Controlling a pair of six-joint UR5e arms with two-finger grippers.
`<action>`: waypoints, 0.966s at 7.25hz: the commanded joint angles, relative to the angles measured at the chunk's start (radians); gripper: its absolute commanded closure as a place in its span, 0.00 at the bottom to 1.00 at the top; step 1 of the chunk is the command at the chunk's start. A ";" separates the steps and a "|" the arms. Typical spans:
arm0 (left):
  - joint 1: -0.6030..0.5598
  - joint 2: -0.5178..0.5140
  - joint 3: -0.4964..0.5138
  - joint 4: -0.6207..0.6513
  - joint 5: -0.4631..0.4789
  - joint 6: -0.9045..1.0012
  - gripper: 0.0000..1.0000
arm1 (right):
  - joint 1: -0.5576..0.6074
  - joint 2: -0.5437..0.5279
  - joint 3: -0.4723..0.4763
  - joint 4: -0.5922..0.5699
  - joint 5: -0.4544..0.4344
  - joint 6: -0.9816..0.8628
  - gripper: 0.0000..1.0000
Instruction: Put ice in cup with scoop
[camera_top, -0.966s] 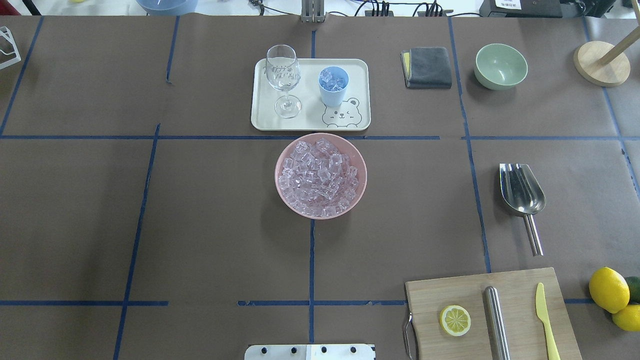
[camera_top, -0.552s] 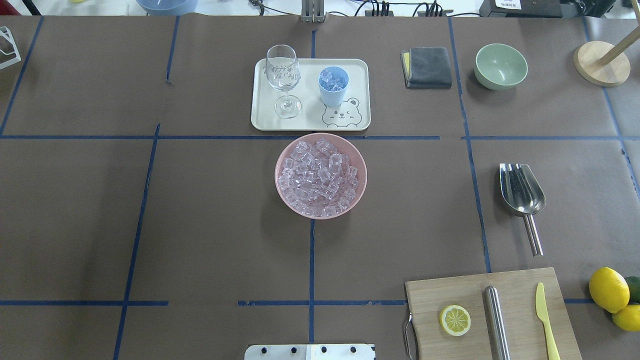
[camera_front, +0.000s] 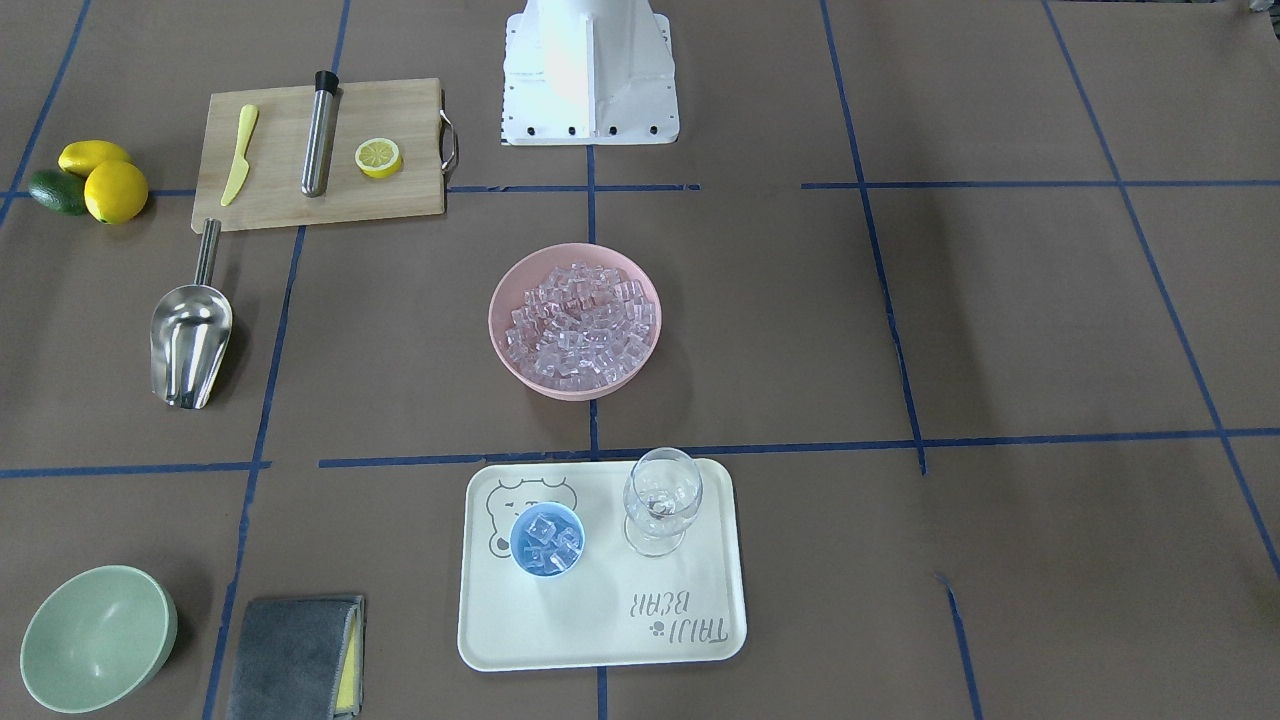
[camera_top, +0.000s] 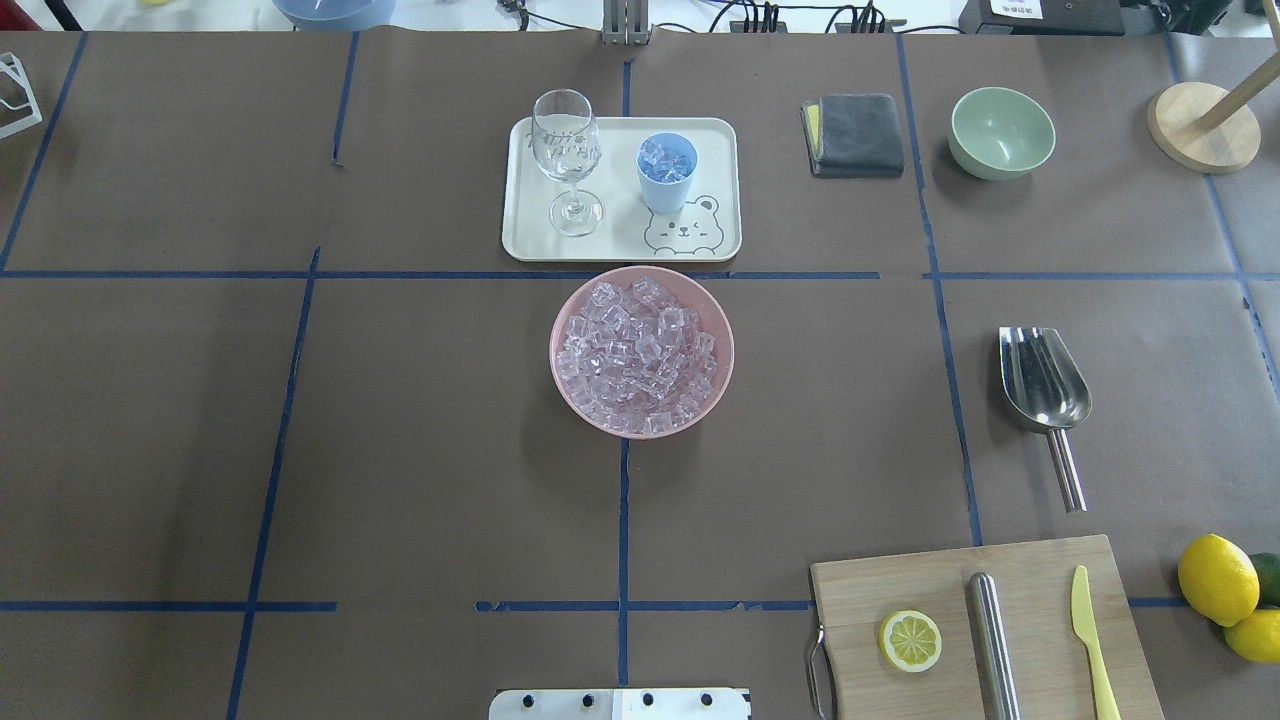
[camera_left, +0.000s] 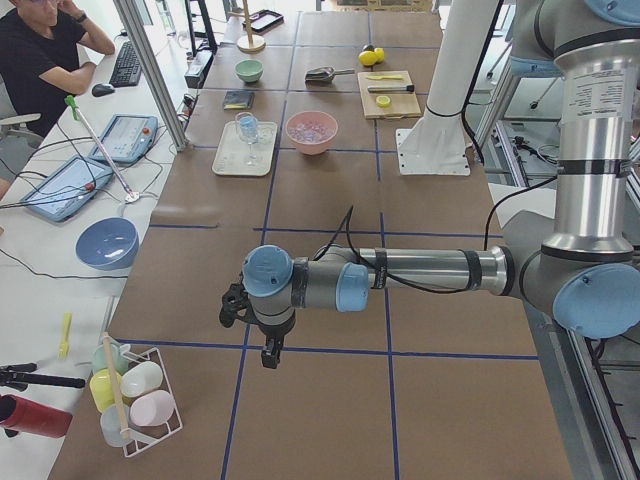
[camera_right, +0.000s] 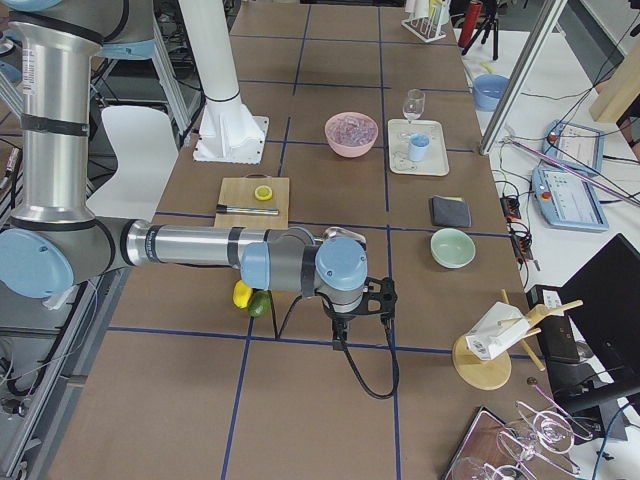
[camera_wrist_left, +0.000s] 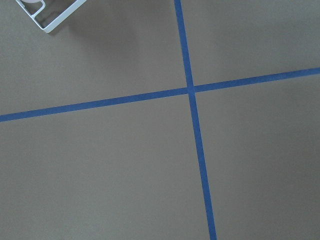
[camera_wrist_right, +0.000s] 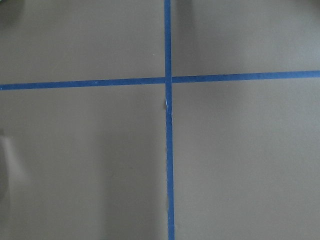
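Brown paper with a blue tape grid covers the bench. The left claw hangs over the left end, clear of everything. It shows only in the side view, but it's wide open. Its wrist cam gives just paper, a tape cross and the corner of a white rack. At mid-bench by the far edge sits a cream tray. An upright wine glass is on its left half and the cup on its right half, and the cup has a few cubes in it. Just nearside of the tray is a pink bowl, heaped with ice. Moving right along the far edge come a folded grey cloth, a green bowl and a wooden stand at the far right corner. The scoop lies flat towards the right end with nothing touching it, its trough towards the far edge and its handle towards the near edge. The cutting board is at the near edge on the right, and it carries a lemon slice, a steel cylinder and a yellow knife. Lemons sit just right of the board. The right claw hangs over the right end, beyond the lemons. It's also seen from the side only, but it's wide open.
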 joint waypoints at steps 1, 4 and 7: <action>0.000 -0.002 -0.002 -0.001 -0.001 -0.086 0.00 | 0.001 -0.001 0.000 0.005 -0.002 0.004 0.00; 0.000 0.000 0.001 0.000 0.000 -0.163 0.00 | 0.001 0.005 0.000 0.006 -0.004 0.004 0.00; 0.002 -0.002 -0.002 0.002 0.000 -0.163 0.00 | 0.001 0.000 -0.001 0.006 -0.013 -0.002 0.00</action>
